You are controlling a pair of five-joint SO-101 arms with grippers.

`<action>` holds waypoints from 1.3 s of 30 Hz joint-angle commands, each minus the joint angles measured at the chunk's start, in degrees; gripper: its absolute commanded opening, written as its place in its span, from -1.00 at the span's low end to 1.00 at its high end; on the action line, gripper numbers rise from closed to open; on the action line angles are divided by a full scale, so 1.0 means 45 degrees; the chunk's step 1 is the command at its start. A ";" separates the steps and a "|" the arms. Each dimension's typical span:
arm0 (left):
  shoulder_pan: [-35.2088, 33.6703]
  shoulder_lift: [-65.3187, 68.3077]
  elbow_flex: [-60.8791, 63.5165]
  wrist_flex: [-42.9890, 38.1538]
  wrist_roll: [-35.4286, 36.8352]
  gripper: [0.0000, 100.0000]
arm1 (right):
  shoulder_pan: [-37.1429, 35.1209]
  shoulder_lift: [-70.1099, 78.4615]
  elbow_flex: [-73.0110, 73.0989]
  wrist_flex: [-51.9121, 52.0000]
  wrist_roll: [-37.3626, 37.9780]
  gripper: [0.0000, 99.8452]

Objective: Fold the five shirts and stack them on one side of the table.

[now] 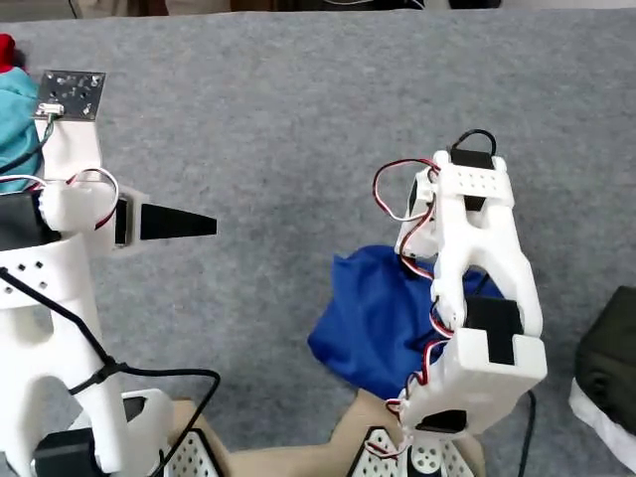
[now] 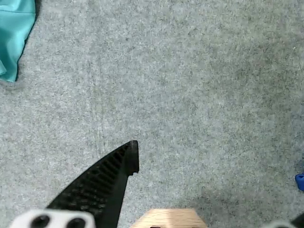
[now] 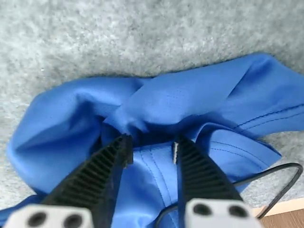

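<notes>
A crumpled blue shirt (image 1: 373, 318) lies on the grey felt near the front middle. My right arm (image 1: 482, 248) stands over it. In the right wrist view, my right gripper (image 3: 151, 149) is partly open and closing, its two black fingertips down at a bunched fold of the blue shirt (image 3: 190, 99). My left gripper (image 1: 199, 225) hovers over bare felt at the left and points mostly down. It is open and holds nothing; one black finger (image 2: 116, 180) shows in the left wrist view. A teal shirt (image 1: 15, 119) lies at the far left edge, also seen as teal cloth (image 2: 14, 33).
A dark garment (image 1: 608, 358) rests on a white one (image 1: 596, 409) at the right edge. Something red (image 1: 5, 50) sits at the back left corner. Grey felt (image 1: 298, 119) stretches across the middle and back. The arm bases stand on a wooden strip (image 1: 278, 459) in front.
</notes>
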 commanded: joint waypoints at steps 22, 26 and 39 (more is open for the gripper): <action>-0.0039 -0.0361 0.0020 0.0137 -0.0059 0.10 | -0.0029 -0.4210 -0.3214 0.0352 0.1270 -0.99; -0.0039 -0.0361 0.0020 0.0137 -0.0059 0.10 | 0.0264 -0.5167 -0.5245 -0.0156 0.0137 -0.99; 0.3810 -0.0264 0.0371 0.0117 0.0020 0.10 | 0.3077 -0.4913 -0.8293 -0.6740 0.0488 -0.99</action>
